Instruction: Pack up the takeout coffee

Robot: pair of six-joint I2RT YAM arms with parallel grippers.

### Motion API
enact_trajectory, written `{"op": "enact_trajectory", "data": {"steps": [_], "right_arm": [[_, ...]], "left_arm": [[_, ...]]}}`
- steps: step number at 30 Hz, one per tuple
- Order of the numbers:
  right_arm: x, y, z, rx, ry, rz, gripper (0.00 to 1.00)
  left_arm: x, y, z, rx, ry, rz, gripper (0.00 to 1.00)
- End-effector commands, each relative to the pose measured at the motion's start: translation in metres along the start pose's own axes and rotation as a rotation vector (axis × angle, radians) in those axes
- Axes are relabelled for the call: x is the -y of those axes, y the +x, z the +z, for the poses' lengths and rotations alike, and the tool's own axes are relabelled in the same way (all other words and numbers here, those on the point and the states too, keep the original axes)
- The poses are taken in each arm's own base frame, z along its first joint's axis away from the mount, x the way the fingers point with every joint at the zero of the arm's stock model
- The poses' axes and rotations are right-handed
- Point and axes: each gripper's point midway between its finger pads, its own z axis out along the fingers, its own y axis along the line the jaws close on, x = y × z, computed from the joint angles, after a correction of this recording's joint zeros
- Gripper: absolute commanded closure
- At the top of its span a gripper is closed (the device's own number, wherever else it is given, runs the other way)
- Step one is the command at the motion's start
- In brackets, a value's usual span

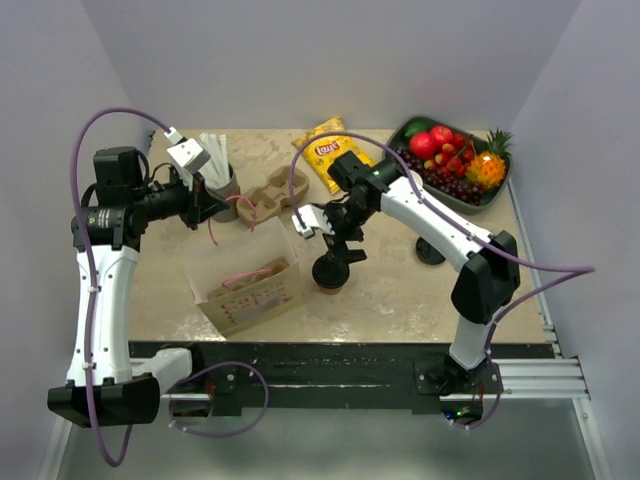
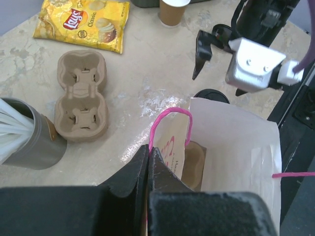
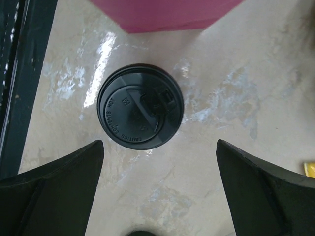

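In the right wrist view the takeout coffee [image 3: 140,107] shows only its round black lid, and the tan wall is hidden beneath it. In the overhead view the right tool [image 3: 160,147] covers a part of the lid, so only a thin strip of tan is seen at the near side. In the left wrist view just a dark arc of the lid shows behind the rim of the paper bag [image 2: 236,142]. Inside the bag lies a brown shape [image 2: 194,160] which I cannot identify. A tan cup [image 2: 173,10] without a lid is cut off by the upper edge of that view. The left tool [image 2: 149,155] is closed, with its tips on the loop of the pink handle, above the bag's rim. It is the cord that is pinched there. The coffee stands upright on the worktop [image 1: 400,290], just beside the right side of the bag and not touching it. Its long axis is vertical, with the lid on top. The small sip flap of the lid points toward the right edge of the right wrist view. The right tool hangs over the cup with its fingers [image 3: 54,177] spread wide, one at each side, and it holds nothing.
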Motion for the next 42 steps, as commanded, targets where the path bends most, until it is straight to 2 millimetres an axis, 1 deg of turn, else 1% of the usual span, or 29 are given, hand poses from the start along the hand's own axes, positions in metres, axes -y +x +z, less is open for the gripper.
{"op": "enact_trajectory", "data": {"steps": [1,4,5,6,9,13,17,20,27,33,42], "right_arm": [[-0.017,0.006,0.004,-0.013,-0.150,-0.230,0.01],[-0.022,0.013,0.009,-0.043,-0.202,-0.298,0.01],[-0.021,0.017,0.010,-0.060,-0.201,-0.316,0.01],[-0.019,0.021,0.015,-0.065,-0.200,-0.343,0.01],[-0.012,0.025,0.020,-0.084,-0.181,-0.388,0.01],[-0.007,0.024,0.025,-0.084,-0.178,-0.425,0.01],[-0.020,0.023,0.029,-0.086,-0.244,-0.453,0.01],[-0.024,0.021,0.033,-0.077,-0.250,-0.461,0.01],[-0.019,0.020,0.042,-0.079,-0.232,-0.443,0.01],[-0.021,0.019,0.049,-0.085,-0.239,-0.437,0.02],[-0.023,0.019,0.052,-0.092,-0.252,-0.435,0.04]], "left_arm": [[-0.012,-0.005,0.002,0.024,-0.045,0.005,1.00],[-0.014,0.000,0.003,0.018,-0.059,-0.015,1.00],[-0.015,0.003,0.004,0.014,-0.060,-0.023,1.00],[-0.015,0.004,0.005,0.013,-0.062,-0.030,1.00],[-0.016,0.005,0.005,0.015,-0.075,-0.040,1.00],[-0.019,0.008,0.005,0.001,-0.090,-0.044,1.00],[-0.022,0.008,0.005,-0.006,-0.099,-0.045,1.00],[-0.023,0.007,0.004,-0.006,-0.108,-0.042,1.00],[-0.023,0.010,0.000,-0.013,-0.123,-0.049,1.00],[-0.024,0.008,-0.002,-0.009,-0.127,-0.053,1.00],[-0.024,0.009,-0.004,-0.006,-0.131,-0.061,1.00]]}}
